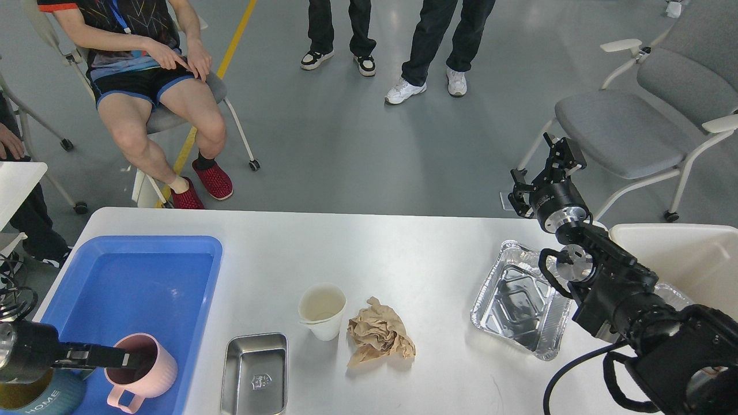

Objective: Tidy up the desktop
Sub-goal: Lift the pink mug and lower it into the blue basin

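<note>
The white desktop (392, 248) holds a paper cup (322, 308), a crumpled brown paper (379, 337), a small steel tray (255, 373) and an empty foil tray (519, 302). A pink mug (144, 372) stands upright in the near corner of the blue tray (138, 276). My left gripper (124, 358) reaches in from the left, and its fingers lie across the mug's mouth. I cannot tell whether they grip the rim. My right gripper (539, 173) is open and empty, raised beyond the table's far right edge.
A white bin (680, 253) stands at the table's right end. A teal container marked HOME (34, 397) sits under my left wrist. People and grey chairs (622, 127) stand beyond the far edge. A small white table corner (17, 178) is at left.
</note>
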